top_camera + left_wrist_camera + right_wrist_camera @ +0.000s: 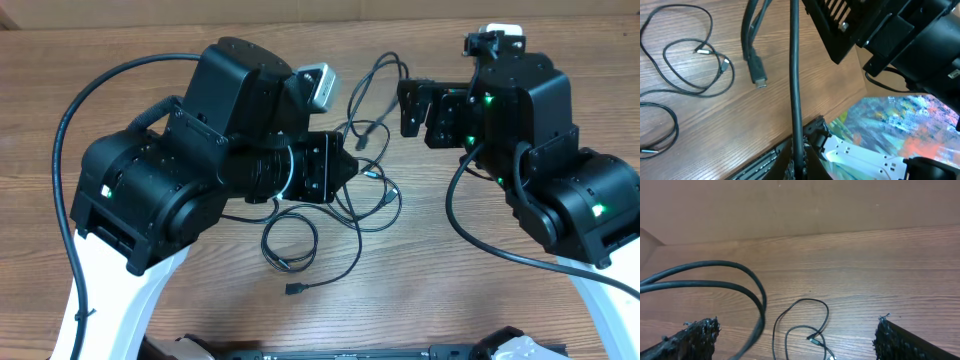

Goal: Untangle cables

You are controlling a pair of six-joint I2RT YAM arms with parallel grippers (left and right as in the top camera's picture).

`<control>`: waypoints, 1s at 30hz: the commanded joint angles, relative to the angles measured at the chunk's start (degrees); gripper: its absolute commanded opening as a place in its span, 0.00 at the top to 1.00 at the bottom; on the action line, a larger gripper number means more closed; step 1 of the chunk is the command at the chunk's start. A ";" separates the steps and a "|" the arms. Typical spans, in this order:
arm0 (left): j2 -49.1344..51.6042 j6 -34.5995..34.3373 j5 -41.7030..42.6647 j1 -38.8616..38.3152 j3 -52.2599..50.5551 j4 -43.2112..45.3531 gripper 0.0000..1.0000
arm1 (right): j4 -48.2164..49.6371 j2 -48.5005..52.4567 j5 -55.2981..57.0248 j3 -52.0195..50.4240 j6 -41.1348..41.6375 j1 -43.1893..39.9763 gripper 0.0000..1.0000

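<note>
Nearest the arms' bases, a loose plug end [295,289] hung in the air from the left pincer, its thin black cord curving away to the right. Just beyond it a small closed loop [290,240] lay flat. Beyond that the cables [372,200] spread in several overlapping loops between the two arms, crossing one another beside the left pincer [350,170]. That pincer was closed right down. In the left wrist view one straight cord [795,90] ran taut up from where its tips met, so it appeared to be gripped there, though the tips themselves were hard to make out. Beside it a second cord hung with a flat plug [759,76] at its end; whether that plug touched the wood could not be told. Farther left, slack cords with silver-tipped plugs [726,64] lay on the wood. The right pincer [412,108] stood across from the left one, a little farther back, spread wide and holding nothing. In its own view the two fingers [692,337] sat at the bottom corners. A doubled cord [715,275] swept in from the side and curved down just inside the finger at the bottom left corner, and contact between them was unclear. A thin loop [827,315] with a small plug lay on the wood farther off between the fingers. Farthest back, a far loop [375,65] reached toward the rear of the surface.
</note>
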 commanded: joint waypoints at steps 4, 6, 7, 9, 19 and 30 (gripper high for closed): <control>-0.33 -0.35 2.91 -0.02 0.96 0.04 0.96 | 0.39 0.76 0.63 0.81 -3.54 -0.11 0.00; -0.33 -0.35 3.06 -0.02 0.96 -0.13 0.96 | 0.42 1.44 2.75 0.81 -3.54 -0.11 0.00; -0.33 -0.35 3.04 -0.02 0.96 -0.33 0.96 | 0.44 1.75 3.74 0.81 -3.52 -0.11 0.00; -0.33 -0.35 3.04 -0.02 0.96 -0.76 0.96 | 0.61 2.36 4.48 0.81 -3.54 -0.11 0.00; -0.33 -0.33 3.06 -0.02 0.96 -1.01 0.96 | 2.51 3.45 12.79 0.81 -3.76 -0.11 0.00; -0.33 -0.35 1.01 -0.02 0.96 -1.25 0.96 | 2.27 3.45 22.58 0.81 -3.74 -0.11 0.00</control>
